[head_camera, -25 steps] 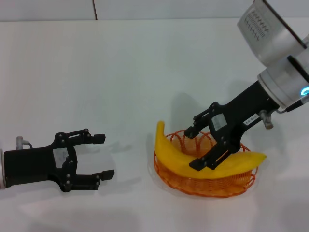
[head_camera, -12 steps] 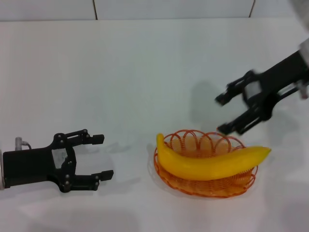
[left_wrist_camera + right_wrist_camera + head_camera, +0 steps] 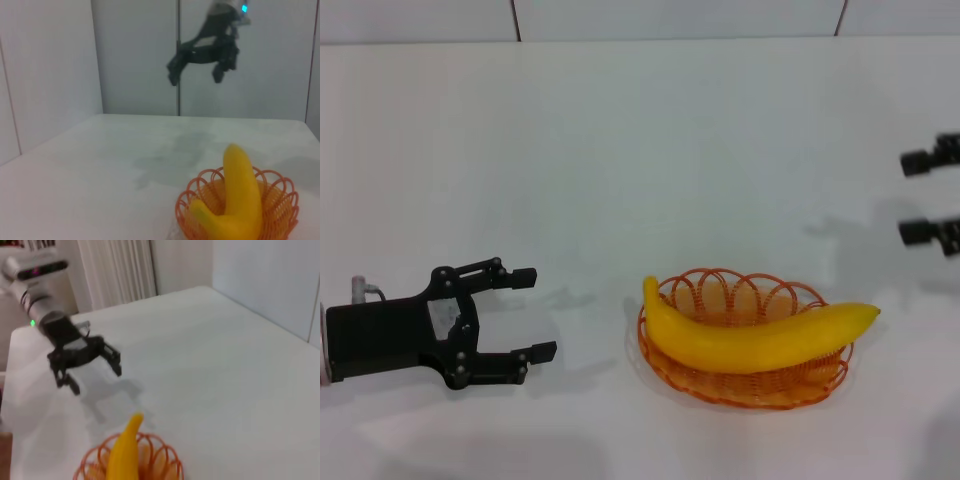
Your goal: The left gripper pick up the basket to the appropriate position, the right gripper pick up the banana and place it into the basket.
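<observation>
The yellow banana (image 3: 750,340) lies lengthwise in the orange wire basket (image 3: 722,277), its ends reaching over the rim. The basket stands on the white table. My left gripper (image 3: 533,313) is open and empty, low over the table to the left of the basket, a gap apart from it. My right gripper (image 3: 910,198) is open and empty at the far right edge, raised well away from the basket. The left wrist view shows the banana (image 3: 240,190), the basket (image 3: 285,200) and the right gripper (image 3: 195,78) in the air. The right wrist view shows the banana (image 3: 125,450), the basket (image 3: 165,460) and the left gripper (image 3: 96,381).
A white table (image 3: 620,150) stretches under everything, with a white panelled wall (image 3: 670,18) along its far edge. White walls (image 3: 50,75) stand beyond the table in the left wrist view.
My right gripper let go of the banana and rose away to the right. The banana settled flat in the basket. The left gripper stayed almost still.
</observation>
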`<move>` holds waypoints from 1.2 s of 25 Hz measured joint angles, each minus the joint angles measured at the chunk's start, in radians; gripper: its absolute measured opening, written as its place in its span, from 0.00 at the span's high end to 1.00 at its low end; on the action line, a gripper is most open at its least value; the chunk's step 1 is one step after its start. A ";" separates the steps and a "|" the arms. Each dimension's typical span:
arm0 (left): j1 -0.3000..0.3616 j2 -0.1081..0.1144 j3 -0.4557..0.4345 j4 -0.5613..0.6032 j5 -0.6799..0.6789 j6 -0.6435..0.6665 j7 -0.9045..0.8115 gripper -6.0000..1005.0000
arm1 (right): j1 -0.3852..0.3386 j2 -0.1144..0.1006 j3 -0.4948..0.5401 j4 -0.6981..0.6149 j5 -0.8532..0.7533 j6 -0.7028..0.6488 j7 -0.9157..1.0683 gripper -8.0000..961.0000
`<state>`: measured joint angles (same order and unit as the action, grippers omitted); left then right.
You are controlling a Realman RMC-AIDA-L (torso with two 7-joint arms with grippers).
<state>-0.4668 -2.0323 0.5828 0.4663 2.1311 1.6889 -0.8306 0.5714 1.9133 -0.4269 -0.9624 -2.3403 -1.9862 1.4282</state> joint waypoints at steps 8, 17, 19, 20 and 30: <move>0.000 0.000 0.000 0.000 -0.001 0.000 0.001 0.14 | -0.132 0.042 0.009 0.014 -0.020 0.040 -0.276 0.09; -0.004 0.000 0.000 0.000 -0.017 0.001 0.017 0.14 | -0.144 0.076 0.006 0.147 -0.132 0.163 -0.396 0.09; -0.004 0.000 0.001 0.000 -0.024 0.004 0.044 0.14 | -0.136 0.076 0.008 0.175 -0.132 0.164 -0.412 0.09; -0.006 -0.001 0.002 0.000 -0.027 0.006 0.057 0.14 | -0.134 0.076 0.009 0.185 -0.131 0.164 -0.419 0.09; -0.048 -0.005 0.010 -0.053 -0.030 -0.011 0.110 0.14 | -0.132 0.076 0.014 0.207 -0.128 0.166 -0.436 0.09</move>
<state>-0.5148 -2.0377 0.5931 0.4129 2.1013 1.6777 -0.7211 0.4393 1.9892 -0.4132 -0.7549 -2.4681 -1.8205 0.9923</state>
